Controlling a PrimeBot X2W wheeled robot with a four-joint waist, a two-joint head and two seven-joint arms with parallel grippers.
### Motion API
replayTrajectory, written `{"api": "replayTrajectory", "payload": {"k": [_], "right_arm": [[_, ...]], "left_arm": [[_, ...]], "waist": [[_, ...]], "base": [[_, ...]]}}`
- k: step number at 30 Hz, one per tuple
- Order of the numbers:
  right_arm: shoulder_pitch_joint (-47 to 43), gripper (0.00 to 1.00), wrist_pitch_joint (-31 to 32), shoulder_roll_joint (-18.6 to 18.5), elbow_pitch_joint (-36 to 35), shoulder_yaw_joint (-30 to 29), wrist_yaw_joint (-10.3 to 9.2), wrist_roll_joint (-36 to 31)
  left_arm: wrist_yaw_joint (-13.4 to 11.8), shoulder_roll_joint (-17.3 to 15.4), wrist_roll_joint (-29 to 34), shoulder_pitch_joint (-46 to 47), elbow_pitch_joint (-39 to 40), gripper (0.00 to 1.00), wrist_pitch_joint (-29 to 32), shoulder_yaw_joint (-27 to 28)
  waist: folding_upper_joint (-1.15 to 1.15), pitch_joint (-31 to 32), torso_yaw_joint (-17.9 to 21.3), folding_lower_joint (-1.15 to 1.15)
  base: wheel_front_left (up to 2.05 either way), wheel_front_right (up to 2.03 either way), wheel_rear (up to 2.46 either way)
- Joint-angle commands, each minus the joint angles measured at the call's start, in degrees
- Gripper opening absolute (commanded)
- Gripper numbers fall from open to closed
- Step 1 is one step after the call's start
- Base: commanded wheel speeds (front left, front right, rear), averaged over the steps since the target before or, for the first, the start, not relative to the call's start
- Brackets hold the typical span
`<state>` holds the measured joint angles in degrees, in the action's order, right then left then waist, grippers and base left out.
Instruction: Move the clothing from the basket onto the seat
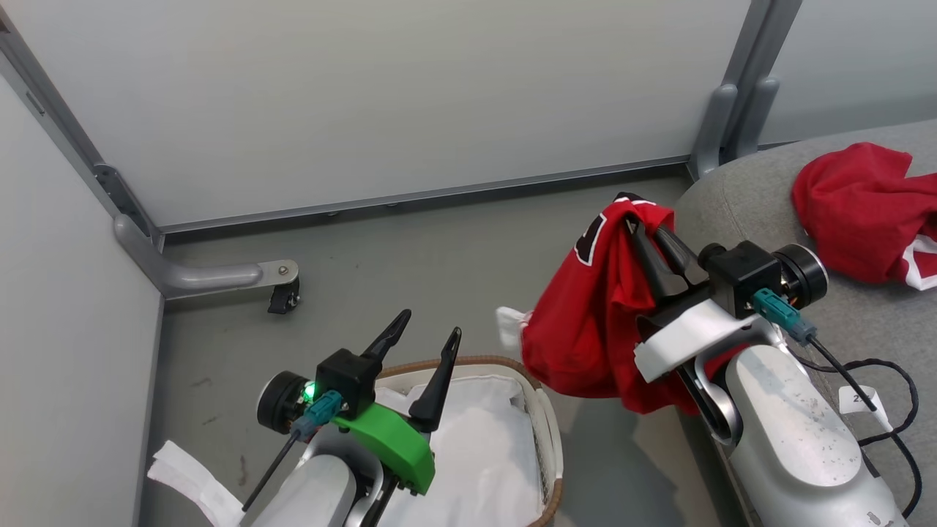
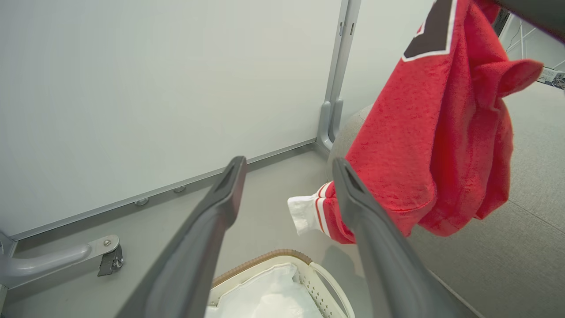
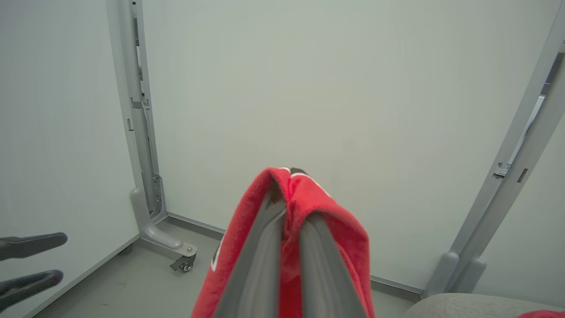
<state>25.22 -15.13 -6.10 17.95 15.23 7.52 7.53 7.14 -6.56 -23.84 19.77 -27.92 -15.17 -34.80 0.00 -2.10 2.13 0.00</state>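
My right gripper (image 1: 650,228) is shut on a red jersey (image 1: 585,329) with a white-edged black number, which hangs in the air beside the grey seat's (image 1: 739,197) left edge. In the right wrist view the jersey (image 3: 326,229) drapes over my closed fingers (image 3: 260,256). A second red garment (image 1: 864,208) lies on the seat at the far right. My left gripper (image 1: 428,326) stands open over the white basket (image 1: 545,432), nothing between its fingers. In the left wrist view the jersey (image 2: 423,145) hangs to the right of the left gripper (image 2: 287,165), above the basket (image 2: 318,282).
A white liner (image 1: 468,454) lies in the basket. Pale partition walls (image 1: 366,95) close the back and left, with a grey foot and castor (image 1: 282,289) on the floor. A black cable (image 1: 889,410) trails over the seat by my right forearm.
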Motion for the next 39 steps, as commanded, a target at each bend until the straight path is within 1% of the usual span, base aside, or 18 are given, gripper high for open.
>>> {"api": "replayTrajectory", "payload": {"k": [1,5,9,18,23,27,34,39], "right_arm": [[-0.67,0.00,-0.03,-0.26,-0.31,-0.36,-0.06,-0.44],[0.33,0.00,-0.03,-0.19,-0.38,-0.97,-0.06,-0.76],[1.86,0.00,-0.03,-0.40,-0.64,-1.43,-0.06,-1.08],[3.87,0.00,-0.03,-1.69,-2.22,-2.68,-0.06,-1.72],[3.11,0.00,-0.03,-2.40,-3.26,-4.87,-0.06,-1.73],[2.15,0.00,-0.03,-2.63,-4.05,-7.02,-0.06,-2.00],[1.48,0.00,-0.03,-1.88,-4.56,-9.32,-0.06,-2.25],[3.76,0.00,-0.03,-1.48,-3.68,-8.34,-0.06,-2.87]], "left_arm": [[0.31,0.00,0.72,-1.19,0.11,1.00,0.04,0.65],[0.36,0.79,1.59,-2.21,0.46,1.00,0.05,1.67],[0.42,1.38,2.02,-2.57,0.89,1.00,0.04,2.11],[0.42,2.08,2.68,-1.40,1.99,1.00,0.05,1.11],[0.43,1.86,2.84,0.02,2.19,1.00,0.04,0.29],[0.43,1.47,2.83,0.73,2.16,1.00,0.05,-0.79],[0.42,0.82,2.70,2.22,1.94,1.00,0.05,-2.18],[0.43,0.11,2.82,3.48,1.93,1.00,0.05,-3.21]], "waist": [[0.00,-0.26,0.26,0.00],[0.00,-1.08,1.35,0.00],[0.00,-2.34,3.47,0.00],[0.00,-5.38,11.67,0.00],[0.00,-6.93,16.55,0.00],[0.00,-7.94,19.44,0.00],[0.00,-9.56,22.27,0.00],[0.00,-11.60,22.77,0.00]], "base": [[0.00,0.00,0.00],[0.00,0.00,0.00],[0.00,0.00,0.00],[0.00,0.00,0.00],[0.00,0.00,0.00],[0.00,0.00,0.00],[0.00,0.00,0.00],[0.00,0.00,0.00]]}}
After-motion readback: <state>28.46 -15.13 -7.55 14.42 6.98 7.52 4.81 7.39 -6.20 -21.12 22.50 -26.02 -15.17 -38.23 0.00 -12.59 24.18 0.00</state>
